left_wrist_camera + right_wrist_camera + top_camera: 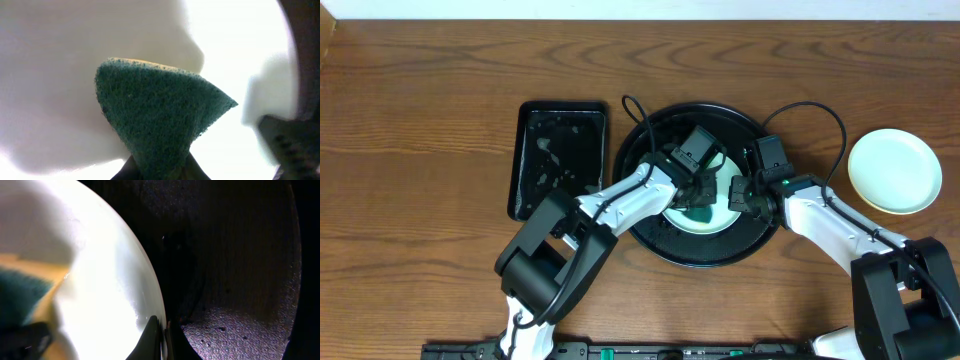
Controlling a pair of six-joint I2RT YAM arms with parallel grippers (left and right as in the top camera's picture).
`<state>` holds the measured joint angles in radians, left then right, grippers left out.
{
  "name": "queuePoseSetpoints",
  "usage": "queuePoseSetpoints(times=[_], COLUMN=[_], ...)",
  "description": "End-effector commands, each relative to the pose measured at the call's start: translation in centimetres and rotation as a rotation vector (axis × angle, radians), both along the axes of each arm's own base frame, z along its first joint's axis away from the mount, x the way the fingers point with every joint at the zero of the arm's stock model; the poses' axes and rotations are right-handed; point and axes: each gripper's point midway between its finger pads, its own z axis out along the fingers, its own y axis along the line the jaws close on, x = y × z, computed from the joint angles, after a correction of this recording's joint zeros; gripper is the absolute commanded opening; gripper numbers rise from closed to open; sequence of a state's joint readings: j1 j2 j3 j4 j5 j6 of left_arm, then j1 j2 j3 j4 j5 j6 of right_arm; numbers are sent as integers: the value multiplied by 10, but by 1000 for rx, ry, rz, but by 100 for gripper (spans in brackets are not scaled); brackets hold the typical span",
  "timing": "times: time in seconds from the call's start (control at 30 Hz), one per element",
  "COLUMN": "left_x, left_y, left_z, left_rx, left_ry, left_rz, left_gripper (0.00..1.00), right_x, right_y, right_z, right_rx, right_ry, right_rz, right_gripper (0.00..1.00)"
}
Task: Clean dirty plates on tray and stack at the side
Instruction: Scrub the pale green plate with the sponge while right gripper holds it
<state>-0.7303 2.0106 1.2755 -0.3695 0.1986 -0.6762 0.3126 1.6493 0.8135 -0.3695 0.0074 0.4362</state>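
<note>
The mint plate (717,222) is lying flat in the middle of the round tray (660,236), face up. Being round, it is showing no long axis and no pointing direction. The yellow plate (894,171) is sitting flat too, well apart from the tray, on the table (420,120) at the right side.

The left gripper (698,197) is reaching over the mint plate from the left and pinching a green sponge (160,120). Its jaws are standing narrow, closed on the sponge's near end at the bottom of the left wrist view. The sponge is fanning out wider away from the fingers, with a thin yellow layer showing along its far edge. Its green face is turned away from the pale plate surface (60,75).

The right gripper (740,196) is coming in from the right and sitting at the mint plate's right edge. In the right wrist view its jaws are standing nearly together, with the plate's rim (142,290) running between the fingertips (152,337), so it is gripping the rim. The dark tray floor (240,280) is lying just beyond that rim.

A rectangular tray (560,158) is lying just left of the round one
</note>
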Motion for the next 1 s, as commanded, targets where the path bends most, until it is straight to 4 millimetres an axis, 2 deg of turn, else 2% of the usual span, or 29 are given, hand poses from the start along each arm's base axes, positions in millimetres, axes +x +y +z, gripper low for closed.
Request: queuePoseSetpoints(times=[0.0,0.13,0.23,0.37,0.53,0.57,0.67,0.8,0.9,0.97], left_x=[5,27,47,65,59,57,40,7,-12,-23], left_y=[69,110,118,90,27,19,-6,-32,-40,-36], left_z=[-40,-36,-27,-20,-18,-19,-23,-26,-28,-32], left_rx=[290,460,506,390,122,93,9,-72,-80,-53], left_ry=[-17,-113,-212,-290,-260,-253,-201,-104,-53,-18], left_rz=[30,109,153,163,69,52,-13,-110,-152,-159], left_gripper=[8,8,8,8,8,8,7,8,8,8], right_x=[-6,-6,-6,-6,-6,-5,-6,-6,-6,-6], right_y=[-10,-10,-10,-10,-10,-10,-10,-10,-10,-10], right_z=[-12,-12,-12,-12,-12,-12,-12,-12,-12,-12], right_rx=[-54,-54,-54,-54,-54,-54,-54,-54,-54,-54], right_ry=[34,34,34,35,35,34,34,34,34,35], right_rz=[1,1,1,1,1,1,1,1,1,1], right_gripper=[1,1,1,1,1,1,1,1,1,1])
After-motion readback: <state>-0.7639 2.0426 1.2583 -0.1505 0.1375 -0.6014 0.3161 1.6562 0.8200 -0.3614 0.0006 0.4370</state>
